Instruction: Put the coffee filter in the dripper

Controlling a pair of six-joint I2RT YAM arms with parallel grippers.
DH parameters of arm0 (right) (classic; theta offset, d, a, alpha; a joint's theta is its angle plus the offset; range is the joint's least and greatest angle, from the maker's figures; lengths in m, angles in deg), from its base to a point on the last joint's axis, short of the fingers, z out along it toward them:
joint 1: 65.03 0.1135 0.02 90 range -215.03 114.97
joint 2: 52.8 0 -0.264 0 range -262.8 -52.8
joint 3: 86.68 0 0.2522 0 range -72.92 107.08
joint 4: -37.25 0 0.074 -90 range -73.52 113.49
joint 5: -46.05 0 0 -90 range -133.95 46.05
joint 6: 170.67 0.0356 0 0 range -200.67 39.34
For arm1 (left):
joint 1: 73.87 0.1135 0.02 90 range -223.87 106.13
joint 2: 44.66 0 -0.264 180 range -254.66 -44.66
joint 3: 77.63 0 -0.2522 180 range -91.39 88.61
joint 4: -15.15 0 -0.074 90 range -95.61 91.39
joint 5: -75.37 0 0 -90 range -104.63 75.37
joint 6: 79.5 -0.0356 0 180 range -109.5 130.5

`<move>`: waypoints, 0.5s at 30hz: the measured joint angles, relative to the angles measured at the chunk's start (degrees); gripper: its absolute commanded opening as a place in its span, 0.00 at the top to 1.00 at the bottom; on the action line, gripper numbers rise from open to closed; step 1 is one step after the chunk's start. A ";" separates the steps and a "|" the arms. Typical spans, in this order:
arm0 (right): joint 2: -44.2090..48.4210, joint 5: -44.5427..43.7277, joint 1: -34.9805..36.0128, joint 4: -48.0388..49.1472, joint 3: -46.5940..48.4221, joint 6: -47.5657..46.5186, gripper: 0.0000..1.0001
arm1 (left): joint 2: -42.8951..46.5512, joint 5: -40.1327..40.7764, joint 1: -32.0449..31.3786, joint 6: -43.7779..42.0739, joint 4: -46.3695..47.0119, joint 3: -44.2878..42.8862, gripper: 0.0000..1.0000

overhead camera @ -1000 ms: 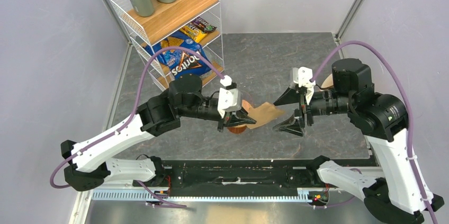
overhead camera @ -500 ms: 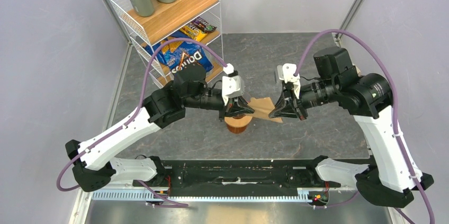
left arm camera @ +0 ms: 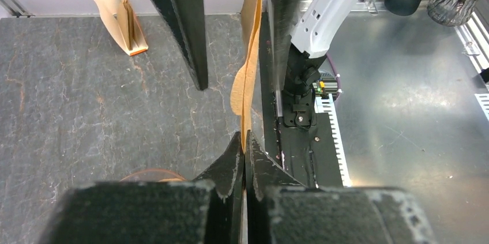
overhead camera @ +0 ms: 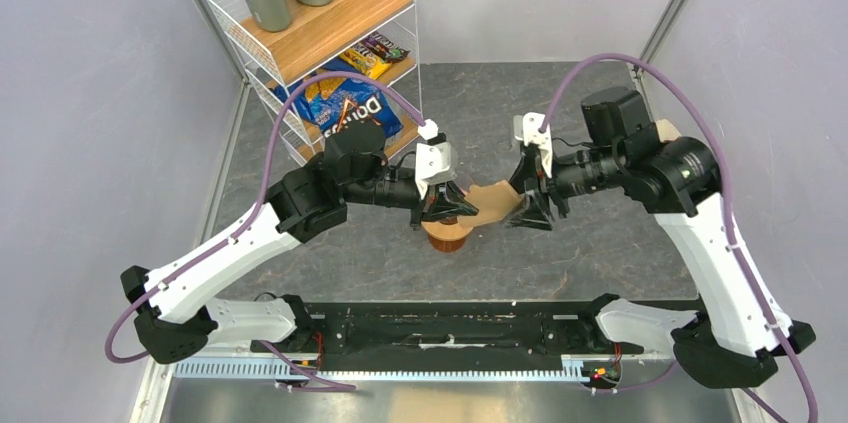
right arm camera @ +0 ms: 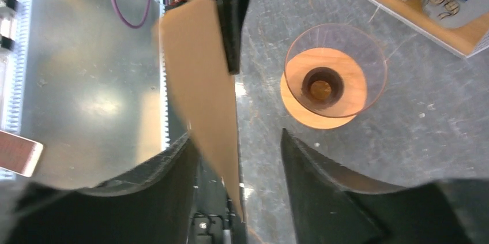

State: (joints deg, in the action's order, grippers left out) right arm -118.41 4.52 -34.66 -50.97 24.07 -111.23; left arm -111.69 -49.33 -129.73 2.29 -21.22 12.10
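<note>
The light-brown coffee filter [overhead camera: 494,200] hangs in the air between my two grippers. My left gripper [overhead camera: 450,206] is shut on its left end; in the left wrist view the filter [left arm camera: 249,53] stands edge-on out of the closed tips [left arm camera: 244,140]. My right gripper [overhead camera: 529,205] is open, and its jaws straddle the filter's right end. In the right wrist view the filter [right arm camera: 202,82] lies against one finger, with a gap to the other. The clear, pink-tinted dripper [right arm camera: 334,68] sits on a wooden ring [right arm camera: 308,116] [overhead camera: 450,235], below my left gripper.
A wire shelf [overhead camera: 330,28] with bottles and a Doritos bag [overhead camera: 345,108] stands at the back left. The cream-and-orange pack of filters [left arm camera: 118,13] stands on the table at the far right, partly hidden behind my right arm [overhead camera: 666,129]. The table's metal front edge [overhead camera: 400,383] runs below.
My right gripper has moved left and narrowed, so its jaws now straddle the filter's free end. My left gripper still holds the filter slightly above the dripper.
</note>
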 measured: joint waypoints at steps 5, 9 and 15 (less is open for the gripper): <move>-1.66 0.35 -0.02 2.08 -1.27 0.11 1.00 | 0.00 0.09 -0.55 -0.11 -0.46 -0.07 0.61; -0.83 0.70 0.00 0.85 -1.29 -4.07 1.00 | 0.00 -0.35 -0.39 -2.12 -8.04 -3.37 0.41; 2.10 1.55 0.20 -2.43 -2.47 -12.81 1.00 | 2.29 -1.92 0.70 -2.67 -15.80 -8.87 0.47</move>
State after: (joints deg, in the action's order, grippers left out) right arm -116.31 6.07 -34.46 -53.40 21.60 -124.04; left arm -109.39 -51.25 -129.03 -0.37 -37.02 3.22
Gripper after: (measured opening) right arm 0.007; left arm 0.573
